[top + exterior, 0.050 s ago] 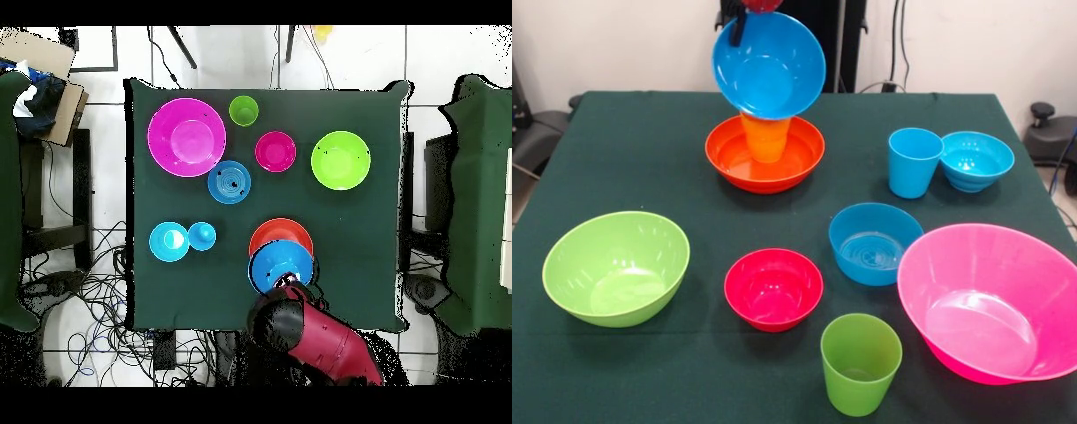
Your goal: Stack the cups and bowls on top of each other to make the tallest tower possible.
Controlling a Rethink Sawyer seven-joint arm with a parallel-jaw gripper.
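Front view
Claw (743,19): at the top edge, pinched on the rim of the large blue bowl (769,64), which hangs tilted with its mouth toward the camera.
Landmark: the wide orange bowl (765,155), on the green tablecloth (627,150).
Orange cup (765,137): upright inside the wide orange bowl; the held blue bowl's lower edge overlaps its top, and I cannot tell whether they touch.
Light blue cup (914,162): right of the orange bowl, touching or just beside the small turquoise bowl (975,160).
Medium blue bowl (874,242): nearer the camera and right of the orange bowl.
Small red bowl (773,288): straight in front of the orange bowl.
Lime green bowl (616,267): front left.
Pink bowl (991,302): front right.
Green cup (860,362): nearest the front edge.

Overhead view
Arm (318,338): reaches in from below.
Large blue bowl (282,265): covers the lower part of the wide orange bowl (279,231).
Other pieces: well apart from the orange bowl.
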